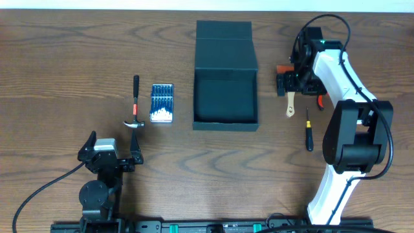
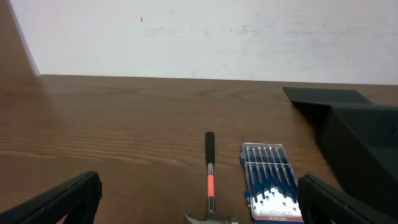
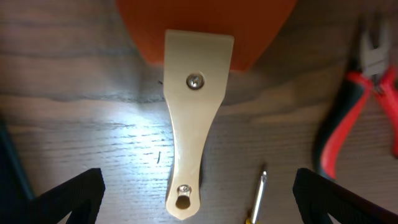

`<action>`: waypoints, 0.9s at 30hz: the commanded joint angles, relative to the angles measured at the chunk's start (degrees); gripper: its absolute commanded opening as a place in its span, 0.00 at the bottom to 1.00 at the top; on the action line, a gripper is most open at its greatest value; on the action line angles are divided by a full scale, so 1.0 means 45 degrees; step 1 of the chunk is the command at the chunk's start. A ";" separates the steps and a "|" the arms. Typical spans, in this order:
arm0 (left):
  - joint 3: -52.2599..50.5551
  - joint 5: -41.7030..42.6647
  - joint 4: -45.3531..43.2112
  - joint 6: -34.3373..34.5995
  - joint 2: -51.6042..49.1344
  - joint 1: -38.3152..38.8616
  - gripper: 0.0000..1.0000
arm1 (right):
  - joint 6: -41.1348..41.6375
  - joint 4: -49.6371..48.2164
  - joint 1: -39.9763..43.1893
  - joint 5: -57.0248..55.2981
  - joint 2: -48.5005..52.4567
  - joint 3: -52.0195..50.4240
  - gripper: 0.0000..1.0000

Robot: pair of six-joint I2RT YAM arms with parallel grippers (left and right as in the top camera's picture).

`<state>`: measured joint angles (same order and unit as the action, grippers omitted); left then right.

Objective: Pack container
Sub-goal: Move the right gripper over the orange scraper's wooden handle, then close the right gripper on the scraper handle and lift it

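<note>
Even bright light; glare patch on table (image 3: 124, 134), rt wrist view soft.

Only the blue bit case (image 2: 267, 183) bears print, too blurred to read.

A dark brown table (image 1: 65, 58) with streaky wood grain fills nearly the whole overhead view. In the left wrist view a plain white wall (image 2: 186, 37) takes up the upper third of the frame, meeting the tabletop in a straight line, with a tiny orange speck (image 2: 141, 19) at upper left. In the right wrist view a bright patch of light (image 3: 118, 134) lies on the wood left of centre.
</note>
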<state>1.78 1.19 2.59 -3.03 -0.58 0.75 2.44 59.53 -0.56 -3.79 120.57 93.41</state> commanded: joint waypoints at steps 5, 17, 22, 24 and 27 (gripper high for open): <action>-0.0345 -0.0034 0.0272 -0.0087 0.0078 -0.0068 0.98 | 0.0209 -0.0753 -0.0053 -0.0136 0.0151 -0.1185 0.99; -0.0345 -0.0034 0.0272 -0.0087 0.0078 -0.0068 0.98 | 0.0117 -0.2030 -0.0063 -0.0015 0.0151 -0.2210 0.99; -0.0345 -0.0034 0.0272 -0.0087 0.0078 -0.0068 0.99 | 0.0117 -0.2526 -0.0063 0.0287 0.0151 -0.2210 0.99; -0.0345 -0.0034 0.0272 -0.0087 0.0078 -0.0068 0.98 | 0.0117 -0.2647 -0.0063 0.0291 0.0151 -0.2210 0.99; -0.0345 -0.0034 0.0272 -0.0087 0.0078 -0.0068 0.98 | 0.0121 -0.2807 -0.0063 0.0287 0.0151 -0.2210 0.98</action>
<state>1.78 1.21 2.59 -3.03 -0.58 0.75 2.59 47.24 -0.56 -2.57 120.57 84.14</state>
